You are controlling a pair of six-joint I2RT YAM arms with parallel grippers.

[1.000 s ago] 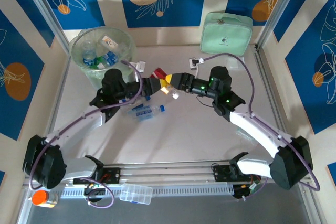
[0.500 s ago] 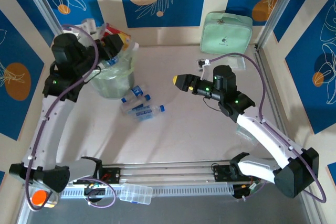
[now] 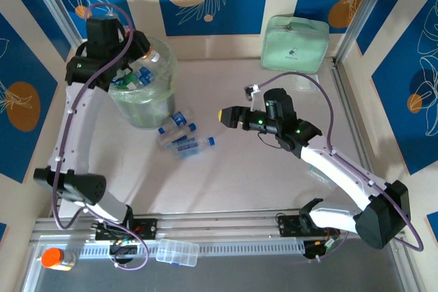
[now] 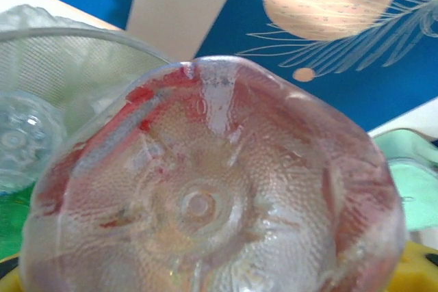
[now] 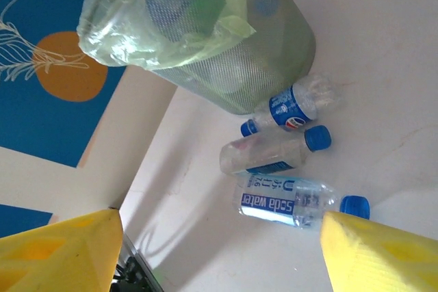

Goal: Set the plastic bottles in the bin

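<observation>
Your left gripper (image 3: 139,48) is clamping a red-tinted clear bottle (image 4: 205,196) over the bin (image 3: 147,111)
Your right gripper (image 3: 226,115) is hovering above the table (image 3: 260,182), fingers spread and gripping nothing; three blue-capped bottles (image 3: 180,137) are lying just beside the bin's wall

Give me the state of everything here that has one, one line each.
Bin: upright, lined, partly filled.
Left tool: shut on the held bottle.
Held bottle: gripped over bin.
Right tool: open, empty.
Loose bottles: three, lying capped beside bin.
Pouch: closed.
</observation>
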